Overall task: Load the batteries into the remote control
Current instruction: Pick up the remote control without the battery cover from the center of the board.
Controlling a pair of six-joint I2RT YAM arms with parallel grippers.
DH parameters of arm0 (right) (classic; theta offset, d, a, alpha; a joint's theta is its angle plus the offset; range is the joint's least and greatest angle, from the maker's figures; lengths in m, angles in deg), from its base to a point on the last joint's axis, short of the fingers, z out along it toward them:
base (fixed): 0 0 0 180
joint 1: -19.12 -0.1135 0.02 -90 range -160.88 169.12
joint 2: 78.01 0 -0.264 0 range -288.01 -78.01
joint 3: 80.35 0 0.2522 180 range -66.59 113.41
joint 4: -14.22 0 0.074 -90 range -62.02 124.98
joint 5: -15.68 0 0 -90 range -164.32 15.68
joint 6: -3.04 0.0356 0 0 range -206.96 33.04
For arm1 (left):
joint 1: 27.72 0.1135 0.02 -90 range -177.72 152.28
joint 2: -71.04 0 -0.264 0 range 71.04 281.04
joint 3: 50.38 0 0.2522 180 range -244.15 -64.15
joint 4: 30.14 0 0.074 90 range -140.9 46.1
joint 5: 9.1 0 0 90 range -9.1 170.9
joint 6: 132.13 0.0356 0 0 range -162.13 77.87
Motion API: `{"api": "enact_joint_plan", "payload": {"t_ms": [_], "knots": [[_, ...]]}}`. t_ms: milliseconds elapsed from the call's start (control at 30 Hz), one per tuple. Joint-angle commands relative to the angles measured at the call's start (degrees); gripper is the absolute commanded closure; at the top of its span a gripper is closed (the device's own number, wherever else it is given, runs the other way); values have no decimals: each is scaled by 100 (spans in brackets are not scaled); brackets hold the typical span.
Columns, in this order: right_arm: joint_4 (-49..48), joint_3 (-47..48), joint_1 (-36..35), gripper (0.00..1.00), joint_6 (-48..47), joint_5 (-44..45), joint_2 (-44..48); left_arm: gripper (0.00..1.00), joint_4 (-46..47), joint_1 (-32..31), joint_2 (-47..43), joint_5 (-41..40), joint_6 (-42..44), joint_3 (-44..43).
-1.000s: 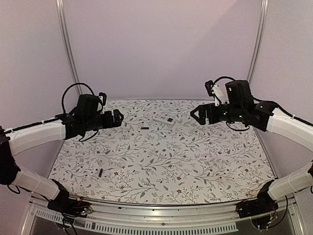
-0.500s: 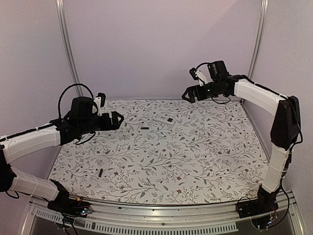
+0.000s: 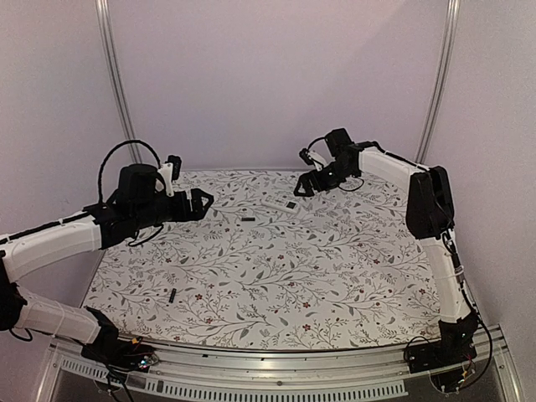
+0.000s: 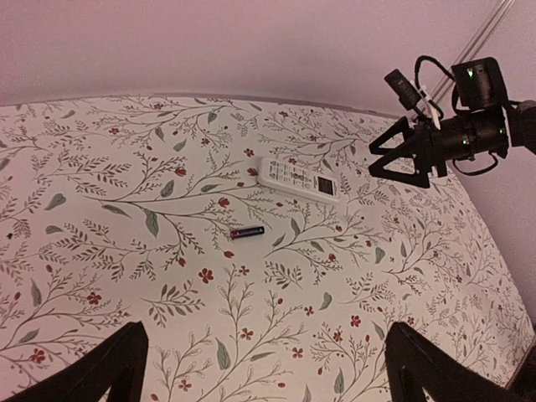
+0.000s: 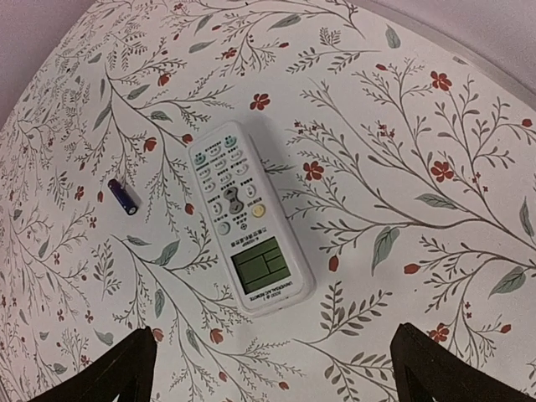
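Note:
The white remote control (image 3: 279,205) lies buttons-up at the back middle of the floral table, its green display (image 5: 261,265) toward my right wrist camera. One small dark battery (image 3: 248,219) lies just to the near left of it, also in the left wrist view (image 4: 248,232) and the right wrist view (image 5: 124,198). A second battery (image 3: 172,296) lies near the front left. My right gripper (image 3: 303,186) hovers open just to the right of and above the remote (image 5: 247,218). My left gripper (image 3: 203,201) hangs open at the left, above the table, aimed at the remote (image 4: 299,177).
Purple walls close off the back and sides, with metal posts (image 3: 117,84) at the back corners. An aluminium rail (image 3: 268,368) runs along the near edge by the arm bases. The right arm (image 3: 431,201) stretches along the right side.
The right arm has swung from the right side leftward and back, bringing its gripper over the remote. The left gripper has barely moved. Both grippers stayed open.

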Motion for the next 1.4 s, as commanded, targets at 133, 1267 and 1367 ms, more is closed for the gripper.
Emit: {"api": "enact_joint_plan", "payload": {"t_ms": [133, 1267, 1367], "knots": [[745, 1529, -83, 1, 138, -302, -1101, 0, 56, -18, 9, 6, 155, 75], [1429, 2204, -886, 26, -307, 1304, -1911, 0, -121, 9, -514, -225, 187, 152], [1334, 2210, -963, 30, -440, 1562, -1915, 0, -115, 12, -518, -217, 184, 168]]}}
